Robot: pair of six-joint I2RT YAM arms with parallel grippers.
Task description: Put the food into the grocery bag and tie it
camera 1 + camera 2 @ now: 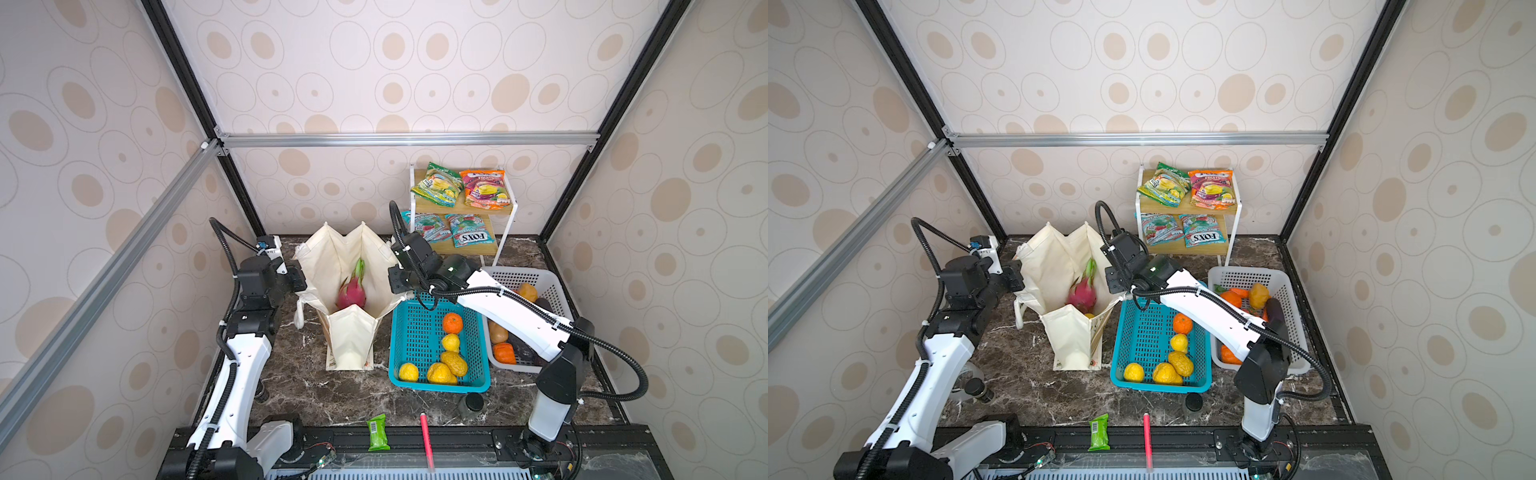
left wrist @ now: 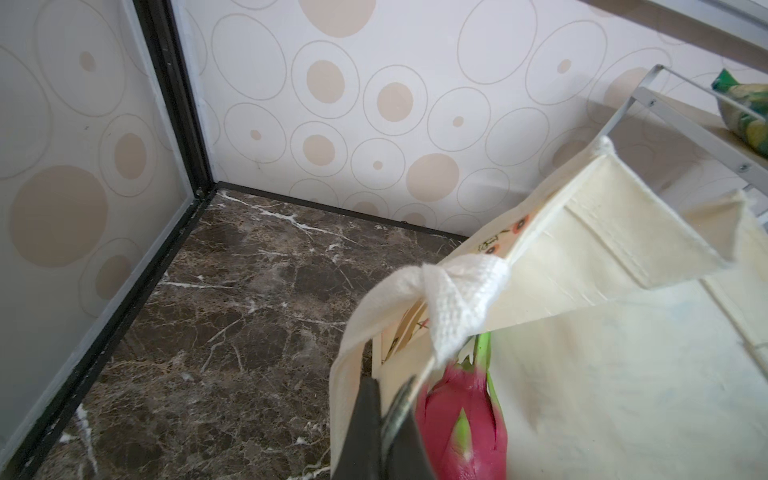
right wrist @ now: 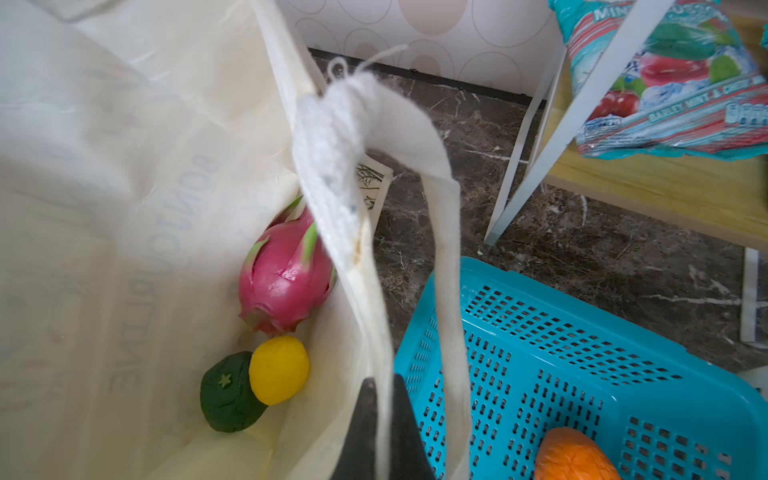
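The cream grocery bag [image 1: 332, 257] [image 1: 1050, 262] stands open mid-table. Inside lie a pink dragon fruit [image 1: 352, 293] [image 3: 284, 274], a yellow lemon [image 3: 278, 370] and a dark green round fruit [image 3: 228, 392]. My left gripper [image 1: 301, 280] [image 2: 388, 399] is shut on the bag's left rim by the white strap handle [image 2: 449, 299]. My right gripper [image 1: 393, 284] [image 3: 384, 399] is shut on the right rim, beside its strap [image 3: 446, 257]. Green [image 1: 436, 185] and orange [image 1: 485, 189] Fox's packets lie on the rack's top shelf. A purple eggplant [image 1: 1276, 311] rests in the white basket.
A blue basket [image 1: 415, 345] with an orange and yellow fruits sits right of the bag, under my right arm. The white basket [image 1: 519, 278] is further right. Teal packets [image 1: 453, 232] fill the rack's lower shelf. A green bar [image 1: 378, 432] and red pen [image 1: 426, 436] lie at the front edge.
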